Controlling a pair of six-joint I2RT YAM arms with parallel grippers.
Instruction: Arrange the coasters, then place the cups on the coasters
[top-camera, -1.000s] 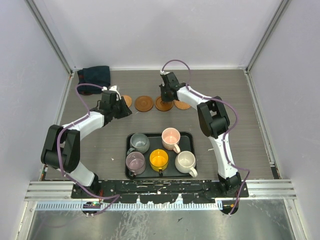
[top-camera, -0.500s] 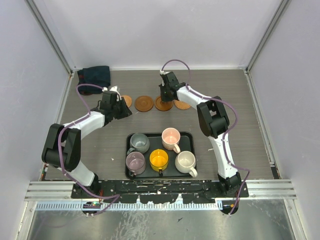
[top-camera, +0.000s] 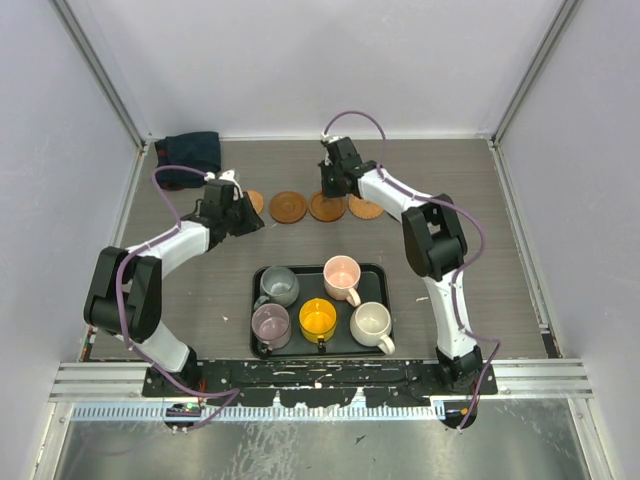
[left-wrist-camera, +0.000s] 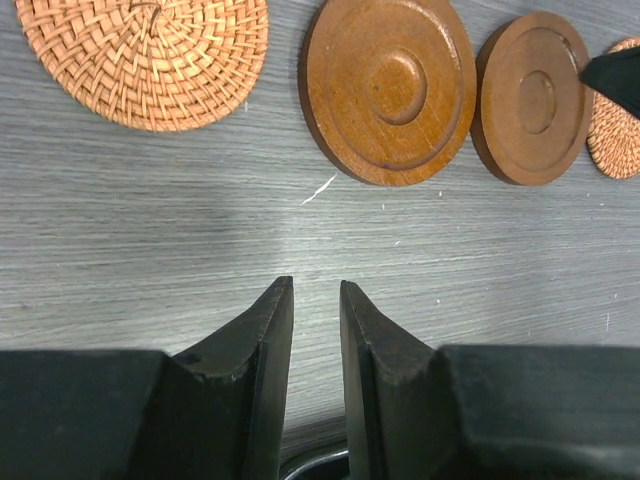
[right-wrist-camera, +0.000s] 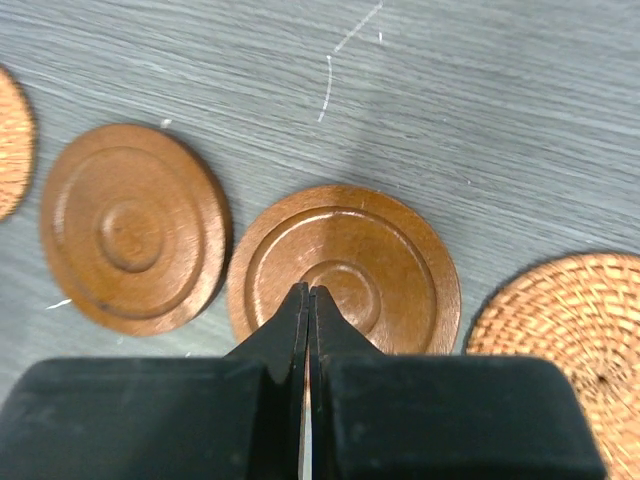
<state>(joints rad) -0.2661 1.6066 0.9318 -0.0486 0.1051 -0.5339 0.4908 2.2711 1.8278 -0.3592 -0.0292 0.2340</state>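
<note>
1. Coasters, 4 in view: they lie in 1 row across the far half of the tabletop (top-camera: 480, 200). From the left the row runs left woven coaster (left-wrist-camera: 145, 50), left wooden coaster (top-camera: 288, 207), right wooden coaster (top-camera: 327, 207), right woven coaster (top-camera: 365, 209). They lie flat and close together, the wooden pair nearly touching. Judged: the row is laid out as landing spots for the cups.
2. Cups, 5: the grey-green cup (top-camera: 279, 286), pink cup (top-camera: 342, 272), mauve cup (top-camera: 270, 323), yellow cup (top-camera: 317, 319) and cream cup (top-camera: 371, 322) stand upright on the black tray (top-camera: 386, 290) near the arm bases. None is on a coaster yet.
3. Right end effector (right-wrist-camera: 308, 292): the fingers are pressed together and hold nothing. The tip sits over the middle of the right wooden coaster; contact cannot be told. Judged: closed fingers suit nudging a flat disc into line.
4. Left end effector (left-wrist-camera: 315, 300): the fingers are narrowly parted with nothing between them. It hangs over bare tabletop just short of the row, the left wooden coaster ahead and the left woven coaster off to one side.
5. Dark blue cloth (top-camera: 190, 150): far left corner, well apart from the row.
</note>
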